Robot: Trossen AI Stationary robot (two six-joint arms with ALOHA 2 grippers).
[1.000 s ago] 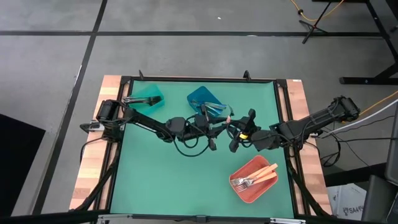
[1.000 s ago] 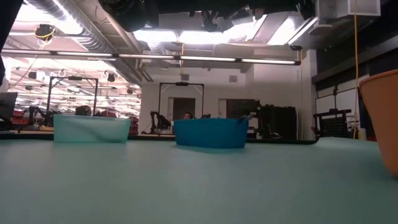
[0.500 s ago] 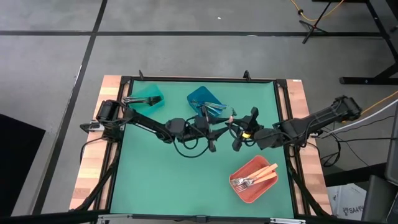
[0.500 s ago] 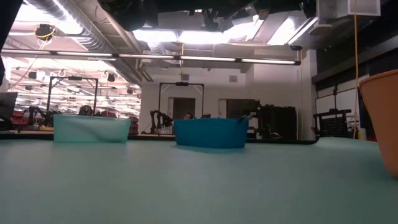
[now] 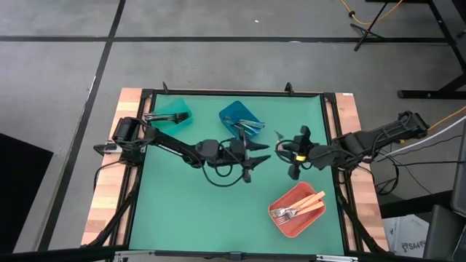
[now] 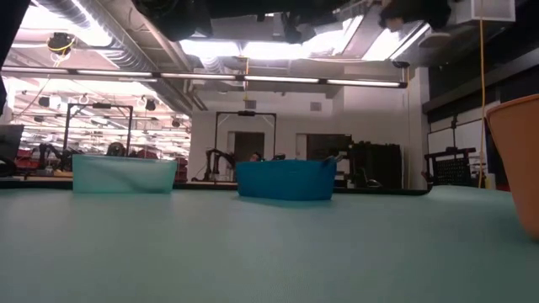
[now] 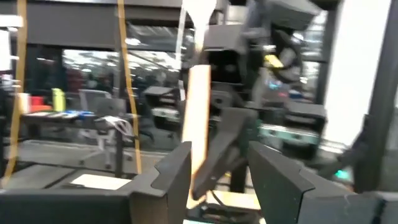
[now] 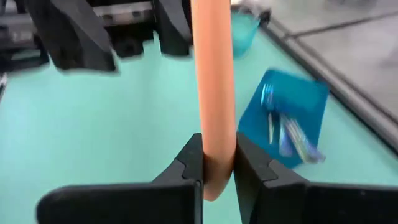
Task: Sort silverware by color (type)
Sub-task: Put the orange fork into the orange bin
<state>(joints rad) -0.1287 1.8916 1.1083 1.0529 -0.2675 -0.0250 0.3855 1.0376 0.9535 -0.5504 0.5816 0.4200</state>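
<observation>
- The green worktop (image 5: 182, 211) lies mostly bare; the widest open stretch is the near-left area, well away from the coral-red bin (image 5: 297, 209).
- Three bins are on the mat: a teal bin (image 5: 173, 113) in the far-left corner, a blue bin (image 5: 241, 116) just right of it along the far side, and the coral-red bin near the right edge.
- The blue bin holds a few blue-teal forks (image 8: 283, 134); their exact count cannot be told.
- The coral-red bin holds about three gold-handled forks (image 5: 300, 206) with silver heads.
- The right gripper (image 5: 296, 153) hangs above the mat between the blue bin and the coral-red bin, clenched on the handle of a gold-handled fork (image 8: 213, 93), which stands upright between its fingers (image 8: 189, 165).
- The left gripper (image 5: 259, 151) hangs just left of the right gripper, below the blue bin in the high view, its jaws spread and released, holding nothing.
</observation>
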